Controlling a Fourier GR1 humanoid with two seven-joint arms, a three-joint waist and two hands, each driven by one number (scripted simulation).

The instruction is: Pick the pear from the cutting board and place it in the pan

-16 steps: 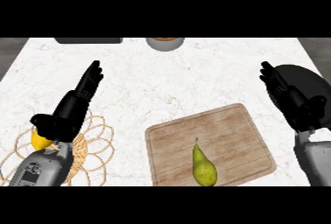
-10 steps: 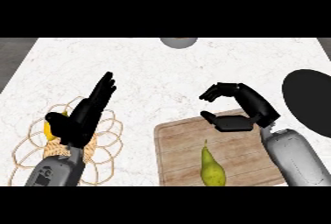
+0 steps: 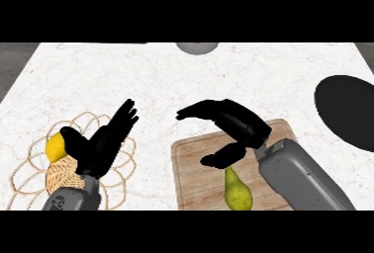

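On the wooden cutting board (image 3: 201, 168), toward its near edge, the yellow-green pear (image 3: 237, 192) lies with its narrow stem end pointing away from the robot and its broad end close to the view's lower edge. The right hand (image 3: 234, 123) hangs over the board's far half, just above the pear's tip, its fingers bent forward in a loose arc and its thumb (image 3: 223, 155) reaching down toward the stem, with a clear gap between them; nothing is pinched or enclosed. The black pan (image 3: 347, 116) sits at the right edge of the white marble counter (image 3: 146, 74), well apart from the board. At the left, the left hand (image 3: 102, 143) rests with straight, spread fingers pointing away, above a woven wicker placemat with a yellow lemon (image 3: 56, 147) on it. A grey round object (image 3: 196, 47) shows at the counter's far edge.
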